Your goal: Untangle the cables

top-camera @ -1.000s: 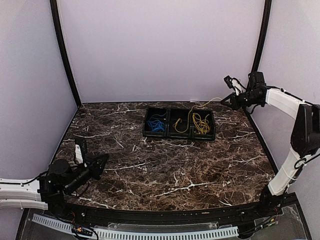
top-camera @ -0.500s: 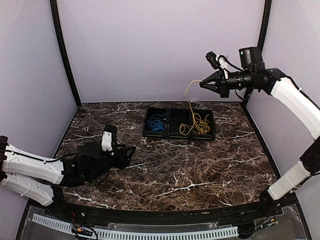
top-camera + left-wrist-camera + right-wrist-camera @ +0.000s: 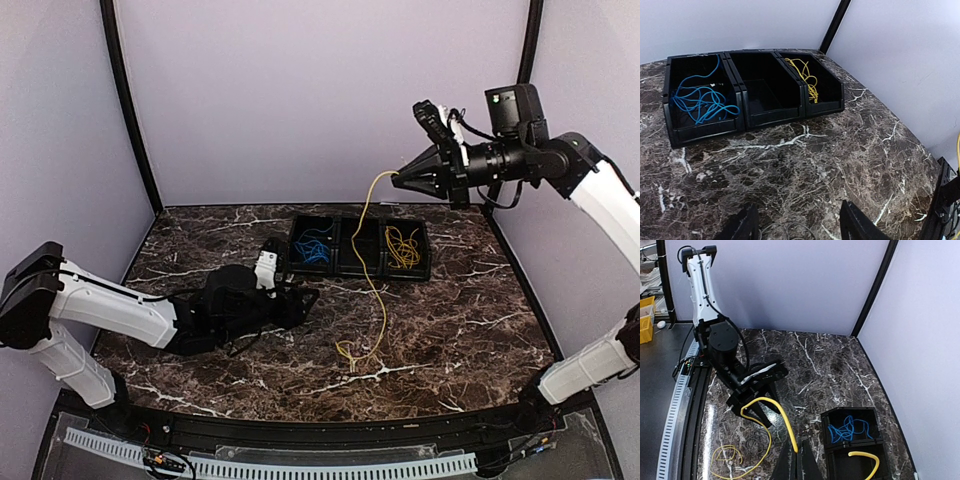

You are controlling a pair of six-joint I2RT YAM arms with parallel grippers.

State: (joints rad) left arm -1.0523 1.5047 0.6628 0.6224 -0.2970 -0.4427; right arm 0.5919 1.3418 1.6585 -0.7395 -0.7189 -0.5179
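Observation:
My right gripper (image 3: 398, 180) is raised high above the black three-bin tray (image 3: 355, 268) and is shut on a yellow cable (image 3: 370, 260). That cable hangs down to a loose coil on the marble (image 3: 356, 352). In the right wrist view the yellow cable (image 3: 771, 407) arcs out of the shut gripper (image 3: 798, 454). My left gripper (image 3: 308, 300) is held low over the table left of the coil and is open (image 3: 797, 227), with thin dark cable loops (image 3: 785, 231) between its fingers. Blue cables (image 3: 699, 100) fill the left bin, and more yellow cable (image 3: 805, 77) lies in the right bin.
The tray (image 3: 770, 117) stands at the back middle of the dark marble table; its middle bin holds nothing I can see. Purple walls and black corner posts (image 3: 125, 100) close in the back and sides. A perforated white rail (image 3: 300, 468) runs along the near edge.
My left arm has swept right toward the table's middle and its gripper has opened. My right gripper has risen and moved left, pulling the yellow cable out of the tray onto the marble.

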